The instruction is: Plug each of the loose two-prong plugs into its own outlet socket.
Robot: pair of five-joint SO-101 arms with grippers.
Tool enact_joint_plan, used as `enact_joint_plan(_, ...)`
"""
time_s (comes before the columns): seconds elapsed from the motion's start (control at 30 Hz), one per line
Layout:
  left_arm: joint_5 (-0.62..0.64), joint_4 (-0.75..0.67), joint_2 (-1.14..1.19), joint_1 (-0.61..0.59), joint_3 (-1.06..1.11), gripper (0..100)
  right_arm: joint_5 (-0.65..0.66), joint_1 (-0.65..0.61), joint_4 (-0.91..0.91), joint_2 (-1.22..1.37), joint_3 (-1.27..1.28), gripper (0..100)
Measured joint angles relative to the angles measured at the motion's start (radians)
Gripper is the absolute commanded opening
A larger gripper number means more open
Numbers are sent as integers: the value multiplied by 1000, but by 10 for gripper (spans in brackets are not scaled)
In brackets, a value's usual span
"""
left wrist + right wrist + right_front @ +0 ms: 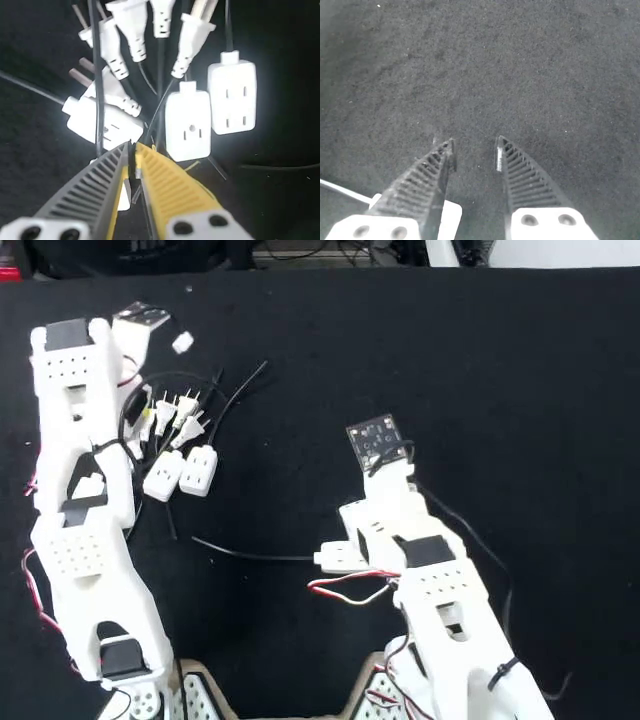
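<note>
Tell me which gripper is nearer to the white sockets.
Left. The left gripper sits right beside the sockets, among the plugs. The right gripper hovers over the table, well away from all but one of them.

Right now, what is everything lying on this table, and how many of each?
outlet sockets: at least four, white, most next to the left arm, one by the right arm
two-prong plugs: at least four, white, bunched just beyond the sockets
cords: several, black, tangled among the plugs; one trails toward the right arm
small piece: one, white, apart, past the plugs
table: one, black
left gripper: one, grey and yellow, shut, at the plug bunch
right gripper: one, dark, open, over bare table
</note>
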Motion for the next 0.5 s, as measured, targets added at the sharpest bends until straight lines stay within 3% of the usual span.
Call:
enact_joint_plan(0.1,-18,2,15,-23,-2,110,0,0,0,0,0,119)
enact_joint_plan(0.23,-144,2,51,-48,86,230,0,0,0,0,0,119)
enact_joint_plan(0.5,-327,2,64,-100,190,211,0,0,0,0,0,119)
